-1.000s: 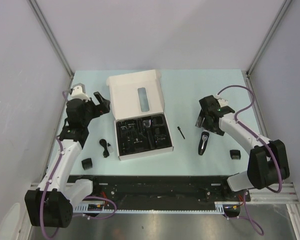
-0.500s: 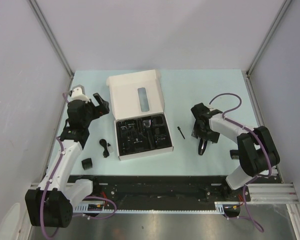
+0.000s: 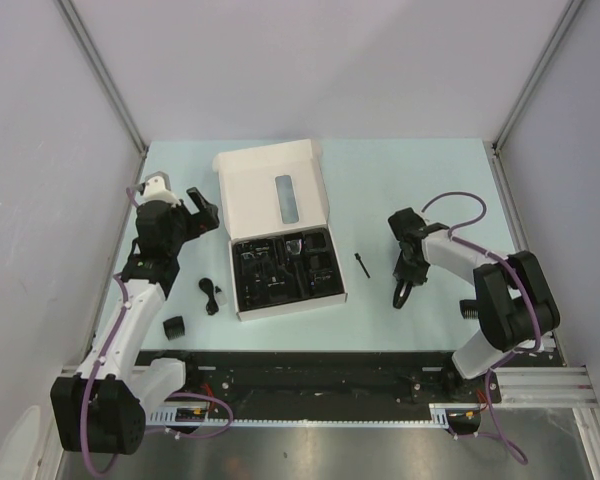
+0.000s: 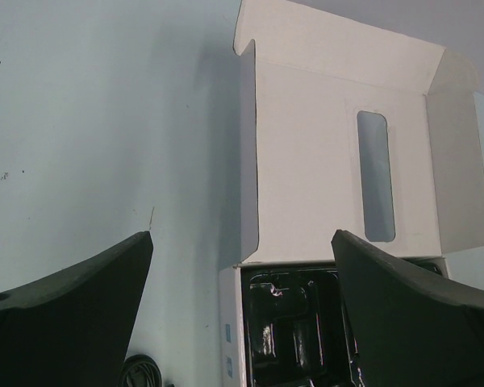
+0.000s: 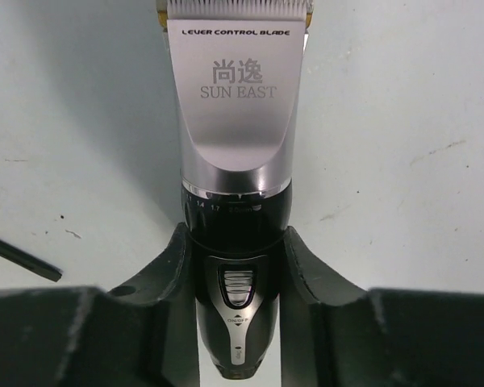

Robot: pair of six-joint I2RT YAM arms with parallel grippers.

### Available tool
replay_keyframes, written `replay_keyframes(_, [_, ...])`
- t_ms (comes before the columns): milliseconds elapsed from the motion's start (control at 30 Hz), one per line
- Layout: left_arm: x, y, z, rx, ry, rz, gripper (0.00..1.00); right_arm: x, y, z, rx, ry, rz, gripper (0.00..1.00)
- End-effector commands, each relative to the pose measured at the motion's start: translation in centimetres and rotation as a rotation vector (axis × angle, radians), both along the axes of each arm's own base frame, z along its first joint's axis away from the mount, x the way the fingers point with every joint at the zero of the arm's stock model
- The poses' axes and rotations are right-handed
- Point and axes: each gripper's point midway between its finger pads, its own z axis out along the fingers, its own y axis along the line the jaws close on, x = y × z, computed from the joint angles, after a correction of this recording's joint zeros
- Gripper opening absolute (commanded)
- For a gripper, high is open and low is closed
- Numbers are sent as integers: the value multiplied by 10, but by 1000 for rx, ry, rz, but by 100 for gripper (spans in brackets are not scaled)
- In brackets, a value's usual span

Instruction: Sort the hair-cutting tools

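Observation:
The black-and-silver electric clipper [image 5: 235,121] lies on the table right of the box, and it shows in the top view as the clipper [image 3: 405,287]. My right gripper [image 5: 235,238] is shut on its black waist, a finger pressed to each side. From above, the right gripper [image 3: 408,270] covers the clipper's upper part. A thin black brush [image 3: 362,263] lies just left of it, its end also visible as the brush [image 5: 20,262]. One comb guard [image 3: 173,326] sits at the near left, another guard [image 3: 469,309] at the near right. The black cable [image 3: 210,296] lies left of the box. My left gripper [image 3: 204,205] hangs open and empty.
The white box [image 3: 270,190] lies open at centre, its black tray [image 3: 285,268] toward me with parts in it. The left wrist view shows the box lid [image 4: 323,161], tray corner [image 4: 294,339] and cable [image 4: 141,372] under the open left gripper [image 4: 242,234].
My right gripper has come down over the clipper and closed onto its body. The left arm has stayed put with its jaws wide.

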Motion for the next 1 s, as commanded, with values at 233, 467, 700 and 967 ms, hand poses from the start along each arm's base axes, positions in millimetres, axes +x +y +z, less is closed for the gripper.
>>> replay_keyframes(233, [4, -5, 3, -45, -5, 0, 100, 21, 6, 34, 51, -181, 48, 0])
replay_keyframes(467, [0, -7, 20, -48, -52, -15, 100, 56, 52, 120, 151, -486, 254, 1])
replay_keyframes(700, [1, -14, 23, -60, -57, -56, 99, 73, 122, 172, 217, -616, 491, 1])
replay_keyframes(967, [-5, -22, 16, -86, -42, -91, 100, 64, 213, 178, 321, -633, 729, 1])
